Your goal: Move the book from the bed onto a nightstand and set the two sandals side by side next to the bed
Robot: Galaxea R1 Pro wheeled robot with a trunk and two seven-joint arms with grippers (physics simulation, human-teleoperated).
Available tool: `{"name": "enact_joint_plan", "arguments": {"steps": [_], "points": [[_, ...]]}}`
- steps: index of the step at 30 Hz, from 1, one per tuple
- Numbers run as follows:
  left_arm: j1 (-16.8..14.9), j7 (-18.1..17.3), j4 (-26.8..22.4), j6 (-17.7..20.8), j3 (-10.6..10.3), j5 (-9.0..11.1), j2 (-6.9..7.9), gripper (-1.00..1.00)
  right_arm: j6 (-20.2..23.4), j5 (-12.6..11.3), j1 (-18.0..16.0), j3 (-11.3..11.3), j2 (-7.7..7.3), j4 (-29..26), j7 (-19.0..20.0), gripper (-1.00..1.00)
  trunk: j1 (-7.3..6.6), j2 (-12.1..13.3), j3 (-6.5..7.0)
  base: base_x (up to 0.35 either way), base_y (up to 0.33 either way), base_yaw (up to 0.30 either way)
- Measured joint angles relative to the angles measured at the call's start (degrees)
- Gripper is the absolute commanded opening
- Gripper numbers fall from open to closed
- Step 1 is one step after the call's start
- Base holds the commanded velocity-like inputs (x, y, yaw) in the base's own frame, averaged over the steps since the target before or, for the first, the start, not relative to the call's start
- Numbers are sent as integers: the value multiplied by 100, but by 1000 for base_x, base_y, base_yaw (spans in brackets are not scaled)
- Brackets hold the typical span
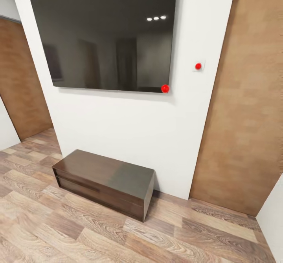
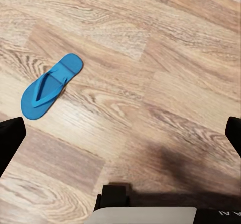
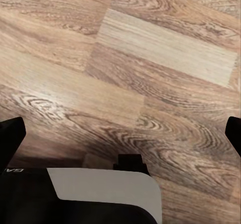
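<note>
Ahead of my head camera hangs the black TV (image 1: 104, 35) on a white wall (image 1: 129, 125), with a red dot at its lower corner and a small white switch plate (image 1: 198, 66) with a red button just beside it. Below the TV a long, dark brown TV bench (image 1: 104, 182) stands on the wood-plank floor (image 1: 59, 231), close against the wall, its top surface bare. Brown panels flank the white wall on both sides. My left jaws (image 2: 120, 133) hang above the floor, spread wide apart with nothing between them, their dark fingertips (image 2: 10, 138) at the two edges of the left wrist view. Beyond them one bright blue sandal (image 2: 50, 87) lies flat on the planks, strap side up, well apart from my fingers. My right jaws (image 3: 120, 133) are likewise wide apart and hold nothing, above bare planks, with part of my own grey and black body beneath them.
</note>
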Motion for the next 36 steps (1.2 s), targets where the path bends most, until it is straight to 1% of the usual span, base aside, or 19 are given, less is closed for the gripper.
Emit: {"name": "enact_joint_plan", "arguments": {"steps": [10, 13, 21, 36], "points": [[-1, 0, 1, 0, 0, 0, 0, 100, -1, 0, 0, -1, 0, -1, 0, 100, 0, 0, 0, -1, 0, -264], [0, 0, 0, 0, 0, 0, 3, 100, 0, 0, -1, 0, 0, 0, 0, 100, 0, 0, 0, 0, 0, -125], [1, 0, -2, 1, 7, 0, 8, 100, 0, 0, -1, -2, 0, 2, -1, 100, 0, 0, 0, 0, 51, -33], [1, 0, -2, 0, 9, 1, 9, 100, 0, 0, 0, 0, 0, 2, -2, 100, 0, 0, 0, 0, 179, -2]]}}
